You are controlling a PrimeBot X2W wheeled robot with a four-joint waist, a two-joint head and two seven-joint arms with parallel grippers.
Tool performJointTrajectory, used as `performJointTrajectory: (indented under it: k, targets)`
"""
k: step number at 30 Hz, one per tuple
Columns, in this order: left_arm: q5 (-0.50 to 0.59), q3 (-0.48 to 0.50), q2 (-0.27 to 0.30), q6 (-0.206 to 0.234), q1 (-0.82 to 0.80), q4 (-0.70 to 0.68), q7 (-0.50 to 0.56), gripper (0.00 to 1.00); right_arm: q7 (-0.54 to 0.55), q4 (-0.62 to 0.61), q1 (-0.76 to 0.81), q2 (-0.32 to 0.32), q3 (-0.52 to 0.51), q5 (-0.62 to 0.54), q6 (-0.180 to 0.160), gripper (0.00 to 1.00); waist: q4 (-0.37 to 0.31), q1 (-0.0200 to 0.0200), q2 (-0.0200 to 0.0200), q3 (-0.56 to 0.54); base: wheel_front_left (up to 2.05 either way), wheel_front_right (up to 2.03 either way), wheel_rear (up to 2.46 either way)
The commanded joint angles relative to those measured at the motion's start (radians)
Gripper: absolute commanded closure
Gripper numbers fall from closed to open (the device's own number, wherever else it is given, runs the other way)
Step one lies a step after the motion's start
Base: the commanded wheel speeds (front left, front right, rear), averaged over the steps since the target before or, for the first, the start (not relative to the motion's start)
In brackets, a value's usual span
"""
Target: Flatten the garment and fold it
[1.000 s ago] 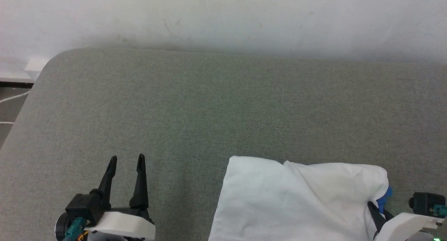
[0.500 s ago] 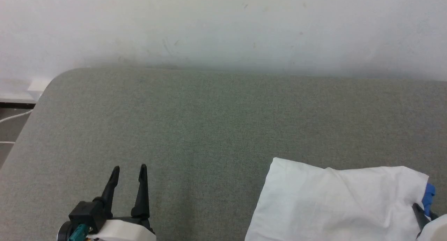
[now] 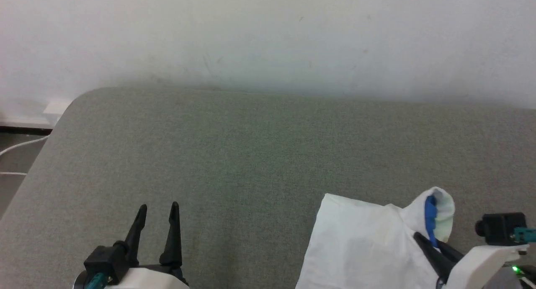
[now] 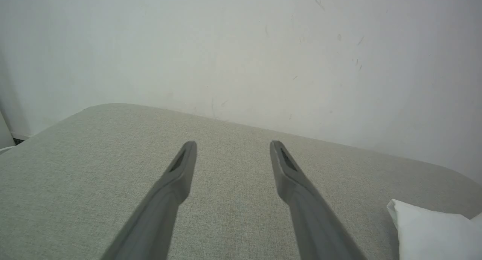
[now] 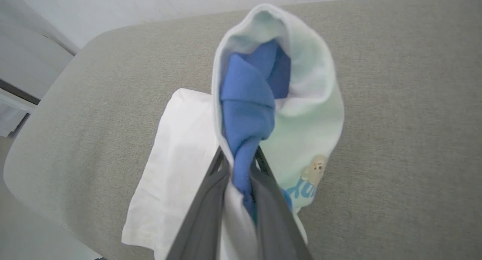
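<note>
You're looking at a grey-green, cloth-covered table (image 3: 251,155) with a rounded far-left corner, and on it, at your near right, lies the white garment (image 3: 360,247), mostly flat, its blue-lined right end curled up off the surface.

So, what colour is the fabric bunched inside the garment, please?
Blue fabric, best in right wrist view.

Lighting flat and diffuse, no hard shadows or glare. Head view: wall (image 3: 268,37) bright, close to washed out, with a soft dark band where it meets the grey pad (image 3: 251,155) across the upper frame. White of the garment (image 3: 360,247) at lower right nearly clips, folds faint. Left wrist view: left gripper (image 4: 232,149) blurs toward the bottom edge, left edge darker. Right wrist view: right gripper (image 5: 238,156) defocused at bottom, cloth above sharp, pad edge bowed by the wide-angle lens.
</note>
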Motion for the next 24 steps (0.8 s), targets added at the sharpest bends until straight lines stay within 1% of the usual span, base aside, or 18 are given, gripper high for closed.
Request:
performJointTrajectory:
  k: [1, 5, 7, 10, 17, 24]
  targets:
    - [-0.005, -0.006, -0.002, 0.004, 0.004, -0.001, -0.005, 0.00, 0.009, -0.013, -0.015, 0.014, 0.020, 0.013, -0.002, 1.00, 0.012, 0.0001, 0.0000, 0.004, 0.00, 0.00, 0.00]
    - [-0.010, -0.016, -0.002, 0.010, 0.001, 0.003, -0.005, 0.00, 0.014, -0.007, -0.061, 0.038, 0.098, 0.016, -0.002, 1.00, 0.032, 0.0001, 0.0000, 0.008, 0.00, 0.00, 0.00]
    - [-0.010, -0.014, -0.002, 0.010, -0.003, 0.003, -0.005, 0.00, 0.007, 0.016, -0.084, 0.049, 0.141, 0.016, -0.002, 1.00, 0.042, 0.0001, 0.0000, 0.012, 0.00, 0.00, 0.00]
    - [-0.008, -0.009, -0.002, 0.009, -0.009, 0.003, -0.005, 0.00, -0.012, 0.070, -0.125, 0.046, 0.210, -0.015, -0.002, 1.00, 0.056, 0.0001, 0.0000, 0.021, 0.00, 0.00, 0.00]
    - [-0.010, -0.018, -0.002, 0.006, -0.040, 0.009, -0.005, 0.00, -0.073, 0.277, -0.235, 0.026, 0.352, -0.095, -0.002, 1.00, 0.086, 0.0001, 0.0000, 0.059, 0.00, 0.00, 0.00]
    - [-0.025, -0.056, -0.002, 0.016, -0.074, 0.019, -0.005, 0.00, -0.139, 0.497, -0.331, 0.015, 0.433, -0.132, -0.002, 1.00, 0.109, 0.0001, 0.0000, 0.108, 0.00, 0.00, 0.00]
